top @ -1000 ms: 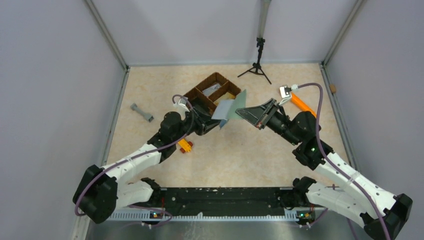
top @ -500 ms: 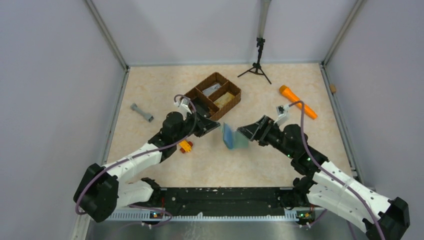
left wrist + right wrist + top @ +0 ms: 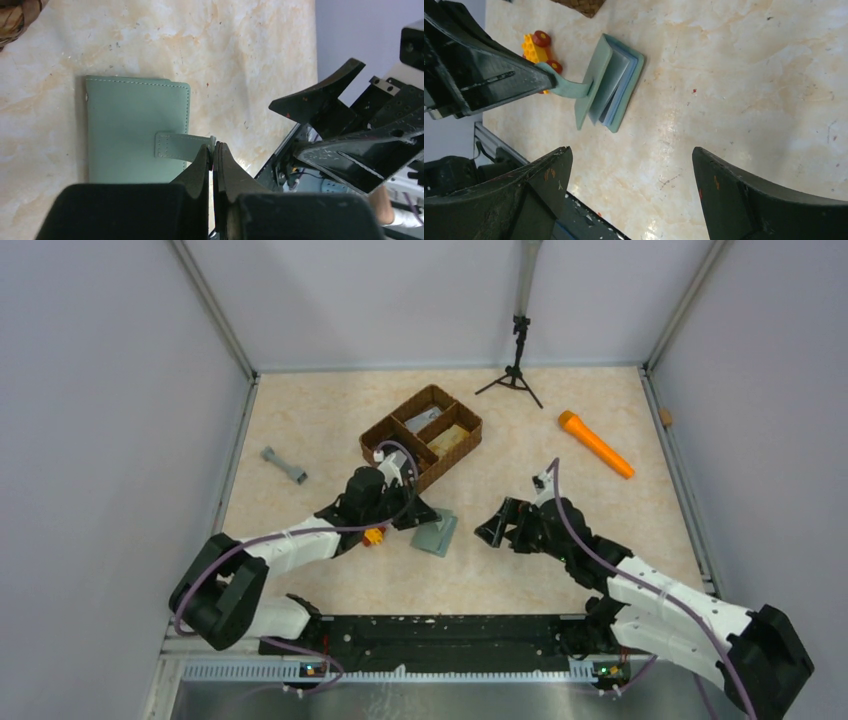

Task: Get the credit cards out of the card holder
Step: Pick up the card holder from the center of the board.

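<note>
The sage-green card holder (image 3: pixel 437 534) lies on the table between the two arms. In the right wrist view the card holder (image 3: pixel 626 85) has its top cover lifted a little. Pale edges of the credit cards (image 3: pixel 618 84) show between the covers. My left gripper (image 3: pixel 214 150) is shut on the end of the holder's strap (image 3: pixel 175 146), which bends up from the cover. My right gripper (image 3: pixel 631 150) is open and holds nothing. It hovers over bare table a short way right of the holder.
A brown woven divided basket (image 3: pixel 385 428) stands just behind the left gripper. A yellow and red toy (image 3: pixel 373 535) lies by the left wrist. An orange stick (image 3: pixel 595 444), a grey dumbbell-shaped piece (image 3: pixel 284 465) and a small black tripod (image 3: pixel 515 375) lie farther off.
Both grippers held the open card holder in the air. The right gripper has opened, let go and drawn back. The holder has come down onto the table with the left gripper on its strap.
</note>
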You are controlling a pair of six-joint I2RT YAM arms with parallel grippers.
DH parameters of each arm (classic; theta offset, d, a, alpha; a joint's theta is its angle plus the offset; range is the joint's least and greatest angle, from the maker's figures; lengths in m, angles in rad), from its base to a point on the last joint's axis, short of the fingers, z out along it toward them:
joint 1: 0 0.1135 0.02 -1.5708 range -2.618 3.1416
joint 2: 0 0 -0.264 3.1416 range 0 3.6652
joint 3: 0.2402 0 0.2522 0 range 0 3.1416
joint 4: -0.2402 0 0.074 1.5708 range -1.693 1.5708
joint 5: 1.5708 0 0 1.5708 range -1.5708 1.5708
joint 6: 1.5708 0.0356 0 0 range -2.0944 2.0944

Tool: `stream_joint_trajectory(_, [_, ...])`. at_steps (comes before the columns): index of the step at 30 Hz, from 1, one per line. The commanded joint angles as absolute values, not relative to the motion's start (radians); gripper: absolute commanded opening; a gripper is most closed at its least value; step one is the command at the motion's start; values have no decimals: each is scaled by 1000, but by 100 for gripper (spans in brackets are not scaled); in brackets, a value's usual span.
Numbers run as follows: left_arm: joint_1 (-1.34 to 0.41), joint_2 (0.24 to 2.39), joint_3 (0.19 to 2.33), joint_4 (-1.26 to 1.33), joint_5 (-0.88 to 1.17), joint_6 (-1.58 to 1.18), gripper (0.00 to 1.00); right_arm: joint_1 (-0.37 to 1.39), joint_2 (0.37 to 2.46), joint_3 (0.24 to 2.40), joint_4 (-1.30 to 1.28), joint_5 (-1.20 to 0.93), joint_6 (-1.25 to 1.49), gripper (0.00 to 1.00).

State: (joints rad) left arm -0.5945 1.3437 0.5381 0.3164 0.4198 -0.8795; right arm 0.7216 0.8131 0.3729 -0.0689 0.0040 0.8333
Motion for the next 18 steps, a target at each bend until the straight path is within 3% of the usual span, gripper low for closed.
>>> stream_joint_trajectory(1, [-596,1242,581,217,382,-733,0,716,910,383,56,-74,773,89])
stream_joint_trajectory(10, [-572,1075,642,-143,155,-616,0,737,1112,412,235,-127,800,67])
stream_joint_trajectory(18, [-572,1067,714,-167,323,-620,0,780,1191,403,347,-124,837,64])
